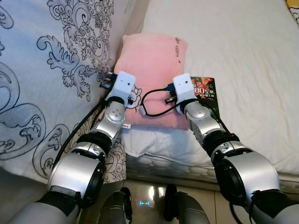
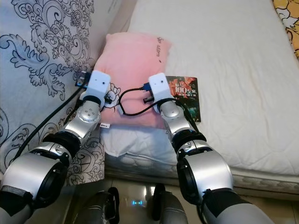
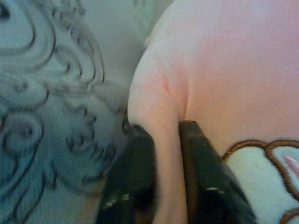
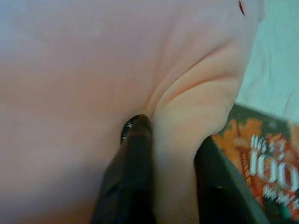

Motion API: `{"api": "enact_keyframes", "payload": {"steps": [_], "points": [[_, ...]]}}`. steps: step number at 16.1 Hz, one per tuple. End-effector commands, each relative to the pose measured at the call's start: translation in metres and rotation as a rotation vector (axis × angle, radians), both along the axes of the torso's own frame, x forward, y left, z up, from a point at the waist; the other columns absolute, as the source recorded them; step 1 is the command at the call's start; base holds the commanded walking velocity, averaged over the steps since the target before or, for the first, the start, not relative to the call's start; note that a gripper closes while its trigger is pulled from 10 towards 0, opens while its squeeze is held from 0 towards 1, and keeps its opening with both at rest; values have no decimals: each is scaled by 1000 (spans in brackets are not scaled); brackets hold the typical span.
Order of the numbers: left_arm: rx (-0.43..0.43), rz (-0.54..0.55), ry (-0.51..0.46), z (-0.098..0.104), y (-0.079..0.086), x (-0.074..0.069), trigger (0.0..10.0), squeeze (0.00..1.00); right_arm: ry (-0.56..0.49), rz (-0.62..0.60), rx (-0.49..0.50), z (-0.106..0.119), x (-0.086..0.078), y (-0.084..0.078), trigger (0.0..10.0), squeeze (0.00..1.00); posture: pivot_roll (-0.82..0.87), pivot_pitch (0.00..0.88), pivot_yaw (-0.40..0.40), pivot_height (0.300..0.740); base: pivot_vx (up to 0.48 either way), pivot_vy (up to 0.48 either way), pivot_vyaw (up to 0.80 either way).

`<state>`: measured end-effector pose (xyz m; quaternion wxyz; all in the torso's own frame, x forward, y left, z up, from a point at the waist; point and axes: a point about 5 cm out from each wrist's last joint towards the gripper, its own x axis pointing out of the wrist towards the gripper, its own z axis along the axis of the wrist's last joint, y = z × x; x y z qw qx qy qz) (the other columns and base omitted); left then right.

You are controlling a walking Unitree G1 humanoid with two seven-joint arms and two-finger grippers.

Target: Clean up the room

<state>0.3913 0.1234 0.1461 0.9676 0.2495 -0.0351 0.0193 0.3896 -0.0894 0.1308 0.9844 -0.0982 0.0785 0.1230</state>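
Observation:
A pink pillow (image 1: pixel 149 60) lies on the white bed (image 1: pixel 243 56), near its left edge, with a cartoon patch by its near corner. My left gripper (image 3: pixel 166 140) is shut on the pillow's left side, a fold of pink fabric pinched between its black fingers (image 3: pixel 201 168). My right gripper (image 4: pixel 170 135) is shut on the pillow's right edge, squeezing a bulge of fabric. A dark book (image 1: pixel 208 91) with orange leaves and "100" on its cover lies flat on the bed, just right of the pillow and beside my right wrist (image 1: pixel 184 88).
A white quilt with grey swirl patterns (image 1: pixel 51 70) drapes along the left, touching the pillow. The mattress edge (image 1: pixel 159 163) runs across below my arms, with tiled floor (image 1: pixel 145 196) beneath. A yellow patterned item (image 2: pixel 287 14) sits at the far right corner.

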Motion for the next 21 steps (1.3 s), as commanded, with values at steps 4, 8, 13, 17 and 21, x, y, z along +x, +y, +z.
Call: {"api": "enact_keyframes", "payload": {"steps": [4,8,13,17,21], "points": [[61,-21,-114,24,4,6,10000,1000,61,-33,44,-16,-7,-2,10000,1000,69,239,-22,740,0,0,0],[75,-31,-172,35,3,7,10000,1000,-21,47,10,-12,-10,15,10000,1000,64,192,-30,740,0,0,0],[96,-73,-230,48,1,9,10000,1000,48,-96,252,-29,-20,15,10000,1000,81,45,-41,740,0,0,0],[88,-121,-275,49,7,4,10000,1000,39,-116,299,-37,-27,14,10000,1000,83,0,-19,740,0,0,0],[-194,-197,-111,13,2,-12,10000,1000,-112,-146,260,-24,-26,-5,10000,1000,66,0,7,740,0,0,0]]}}
